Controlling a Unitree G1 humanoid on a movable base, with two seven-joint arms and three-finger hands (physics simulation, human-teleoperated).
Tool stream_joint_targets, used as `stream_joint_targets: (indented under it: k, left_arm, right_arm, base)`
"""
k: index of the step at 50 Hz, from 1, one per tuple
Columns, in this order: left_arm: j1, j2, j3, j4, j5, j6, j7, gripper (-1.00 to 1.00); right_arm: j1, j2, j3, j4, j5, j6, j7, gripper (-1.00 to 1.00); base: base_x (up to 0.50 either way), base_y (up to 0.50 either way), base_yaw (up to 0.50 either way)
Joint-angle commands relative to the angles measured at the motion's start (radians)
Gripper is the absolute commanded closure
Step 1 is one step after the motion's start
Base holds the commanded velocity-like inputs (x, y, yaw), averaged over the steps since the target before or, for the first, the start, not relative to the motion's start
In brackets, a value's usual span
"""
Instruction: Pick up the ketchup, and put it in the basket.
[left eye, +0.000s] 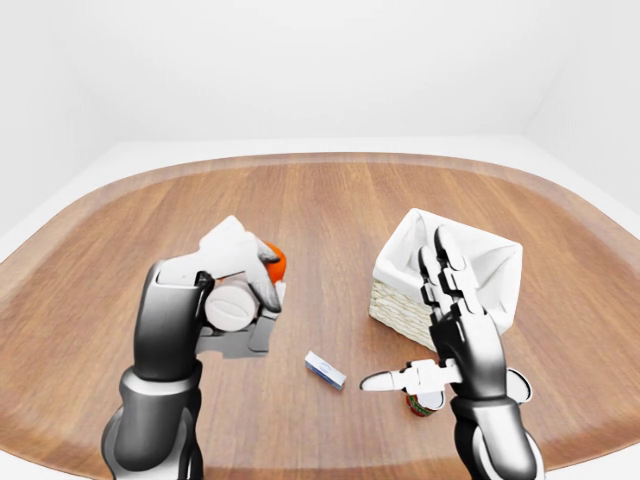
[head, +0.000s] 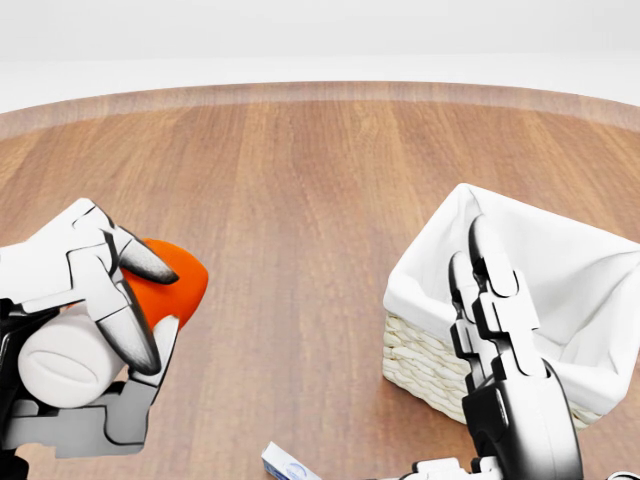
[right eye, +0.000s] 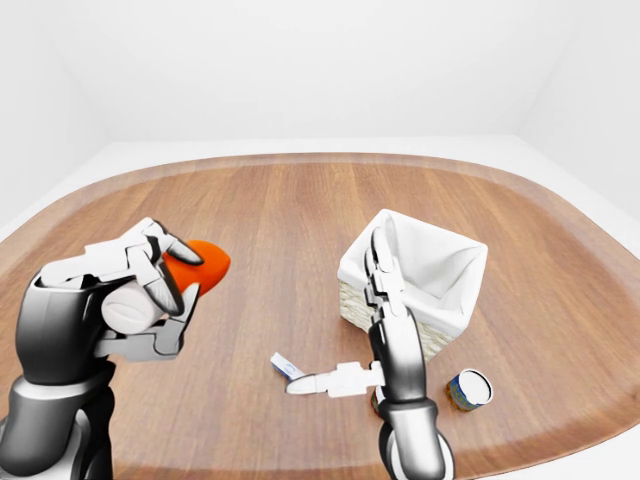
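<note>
Ketchup (head: 165, 282) gripped in left hand (head: 85, 340), right hand (right eye: 375, 340) open beside basket (left eye: 445, 270), cans (right eye: 468, 388) in eye views only

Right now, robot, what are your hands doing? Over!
Left hand shut on ketchup, lifted. Right hand open, empty, beside basket. Nothing between ketchup and basket.

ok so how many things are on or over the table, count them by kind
ketchup bottle, held in the left robot hand: 1
basket with white liner: 1
small flat box: 1
can: 2
total: 5
</note>
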Motion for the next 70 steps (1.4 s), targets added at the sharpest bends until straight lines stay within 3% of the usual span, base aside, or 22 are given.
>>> stream_joint_targets:
  k: [1,5,14,44,51,59,70]
  left_arm:
    - [-0.039,-0.01,-0.116,-0.102,-0.023,0.0,0.061,0.92]
    - [-0.045,-0.012,-0.148,-0.112,-0.018,0.0,0.074,0.92]
    - [-0.058,-0.025,-0.285,-0.132,0.013,0.0,0.116,0.92]
    - [-0.033,-0.054,-0.517,0.01,0.027,0.0,0.235,0.93]
    - [-0.029,-0.054,-0.571,0.008,0.047,0.0,0.249,0.92]
    - [-0.039,-0.068,-0.687,-0.022,0.09,0.0,0.279,0.92]
    - [-0.057,-0.083,-0.754,-0.045,0.121,0.0,0.291,0.92]
  right_arm:
    - [0.006,-0.002,-0.003,-0.012,0.002,0.0,0.0,-1.0]
    - [0.013,-0.003,-0.001,-0.022,0.001,0.0,-0.001,-1.0]
    - [0.018,-0.004,-0.008,-0.037,0.005,0.0,-0.001,-1.0]
    - [0.022,-0.002,-0.012,-0.044,0.006,0.0,0.001,-1.0]
    - [0.019,-0.001,-0.011,-0.037,0.005,0.0,0.001,-1.0]
    - [0.017,0.0,-0.017,-0.039,0.008,0.0,0.002,-1.0]
    - [0.016,0.001,-0.015,-0.038,0.005,0.0,0.002,-1.0]
  base:
    - [0.0,0.0,0.0]
    - [0.0,0.0,0.0]
    - [0.0,0.0,0.0]
    - [0.0,0.0,0.0]
    - [0.0,0.0,0.0]
    - [0.0,0.0,0.0]
    - [0.0,0.0,0.0]
